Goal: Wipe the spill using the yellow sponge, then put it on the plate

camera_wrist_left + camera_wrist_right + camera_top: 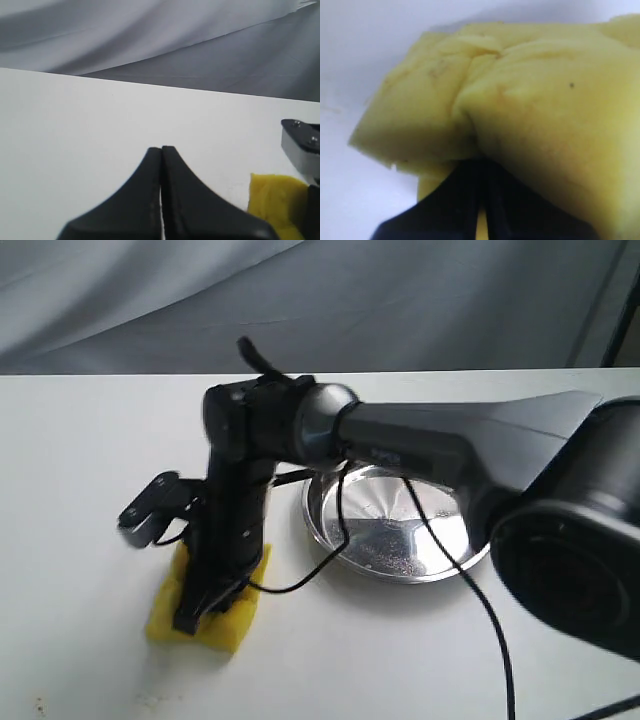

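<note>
White table (80, 440): fills the exterior view up to its far edge, where a grey cloth backdrop (300, 300) hangs; open surface lies left of and in front of the work area. Right arm (450, 440): a bulky dark arm entering from the right, crossing above the plate and past the middle, then bending straight down; it hides the centre of the sponge and overhangs the plate's far rim. Black cable (490, 620): loops from the arm across the plate's bottom and down toward the front. Plate (385, 545): a round, shiny steel dish to the right of the sponge, near it but apart, with a strip of bare table between. Yellow sponge (235, 615) (272, 200) (545, 100): lies flat on the table left of the plate; its long axis appears to run diagonally, the far end toward the plate and the near end toward the front left; the top is creased and bulging. Right gripper (200, 605) (481, 167): points down, jaws nearly together and pinching a fold of the sponge. Grey-black bracket (150, 512) (300, 142): juts from the arm just above the sponge. Left gripper (161, 150): jaws pressed together on nothing, over bare table with the sponge off to one side
</note>
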